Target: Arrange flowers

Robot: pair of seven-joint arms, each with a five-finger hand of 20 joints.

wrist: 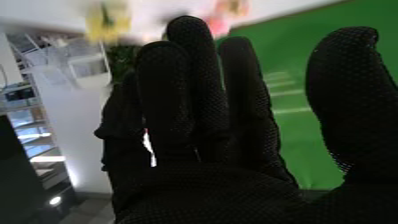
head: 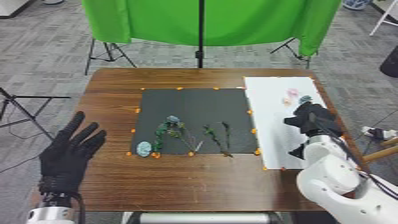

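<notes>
Several blooms and stems lie in two groups on the table [head: 107, 195], and from where I stand most of the greenery is on the dark mat [head: 200, 105]. A pale blue bloom [head: 144, 148] sits at its near left corner, just beside a leafy stem [head: 161, 135]. Two thin stems [head: 211, 135] lie farther right, near the mat's near edge. Over on the white sheet [head: 271, 125], pink blooms [head: 292, 92] rest toward the far end, with a bluish one [head: 305, 99] at the far side of the right hand [head: 313, 120].

That hand is held straight-fingered, fingers close together and thumb well apart, with nothing pinched. Whether it touches the bluish bloom I can't tell. The left hand [head: 67, 155] is spread wide over the left side of the table.

My guess is that a flower from the sheet goes to the mat next. These should be light, the heads soft and easily crushed, so I'd pinch one low, at the stem or just under the head. The stems look slim and fairly stiff, likely to roll under smooth gloves; the leafy one could snag its neighbours if dragged, so better lifted straight up.
</notes>
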